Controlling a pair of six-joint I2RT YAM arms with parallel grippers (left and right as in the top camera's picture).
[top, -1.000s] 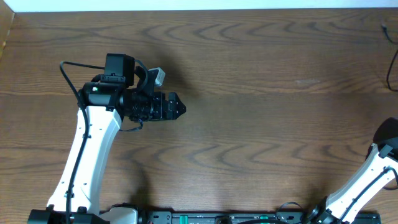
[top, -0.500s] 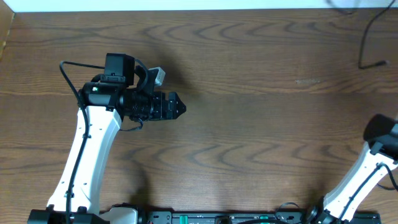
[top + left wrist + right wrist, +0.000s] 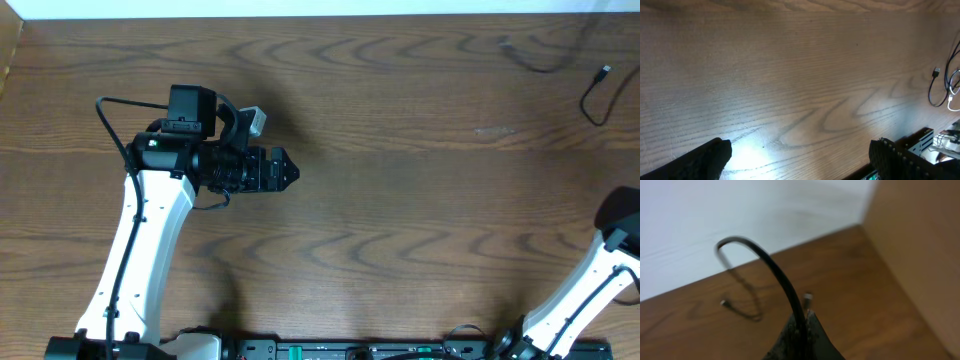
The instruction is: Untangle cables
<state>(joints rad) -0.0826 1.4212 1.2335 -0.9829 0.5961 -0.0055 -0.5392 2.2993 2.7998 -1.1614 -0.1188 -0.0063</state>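
Thin black cables hang over the table's far right: one curls near the back edge, another hooks down with a small plug at its upper end. In the left wrist view, cable loops show at the right edge. My right gripper is shut on a black cable that arches up and to the left out of its fingertips; a small silver plug sits just beyond them. My left gripper hovers open over bare wood at the left, far from the cables; its fingers hold nothing.
The right arm enters from the lower right corner, its gripper outside the overhead view. A raised wooden wall borders the table on the right, a white surface lies beyond the back edge, and the arms' base rail runs along the front.
The cables at the far right have swung leftward and further into the overhead view. The right arm has shifted slightly at the corner. The left arm has not moved.
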